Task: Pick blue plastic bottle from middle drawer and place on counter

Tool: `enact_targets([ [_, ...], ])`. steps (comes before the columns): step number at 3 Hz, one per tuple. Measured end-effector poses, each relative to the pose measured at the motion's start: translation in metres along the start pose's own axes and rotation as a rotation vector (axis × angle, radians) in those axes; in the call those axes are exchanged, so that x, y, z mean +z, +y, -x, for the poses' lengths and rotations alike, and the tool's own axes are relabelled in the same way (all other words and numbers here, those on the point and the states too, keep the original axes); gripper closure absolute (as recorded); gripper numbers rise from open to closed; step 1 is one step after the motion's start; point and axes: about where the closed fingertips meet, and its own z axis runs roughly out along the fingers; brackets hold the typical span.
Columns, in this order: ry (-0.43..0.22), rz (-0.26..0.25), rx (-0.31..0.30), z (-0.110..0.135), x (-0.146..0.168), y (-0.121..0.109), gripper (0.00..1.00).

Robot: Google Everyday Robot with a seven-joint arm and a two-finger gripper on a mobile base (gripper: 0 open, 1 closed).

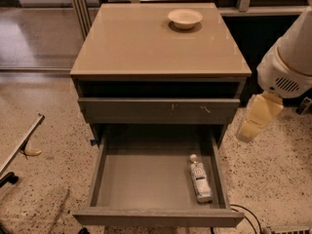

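Note:
The blue plastic bottle (200,178) looks clear, with a white cap and a pale label. It lies on its side along the right wall of the open middle drawer (141,179), cap pointing to the back. The beige counter (141,43) tops the grey cabinet. My gripper (258,117) hangs at the right of the cabinet, about level with the scratched drawer front, above and to the right of the bottle and clear of it. It holds nothing that I can see.
A white bowl (185,18) sits at the back right of the counter. A shut grey drawer front with pale scratches (158,110) is above the open drawer. A metal bar (19,147) slants over the floor at left. Cables (248,216) lie at the bottom right.

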Motion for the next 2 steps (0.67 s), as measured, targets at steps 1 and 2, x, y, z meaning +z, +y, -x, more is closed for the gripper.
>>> enact_targets([
  [1, 0.008, 0.016, 0.069, -0.001, 0.065, 0.001, 0.0],
  [2, 0.0, 0.03, 0.136, -0.007, 0.134, 0.016, 0.0],
])
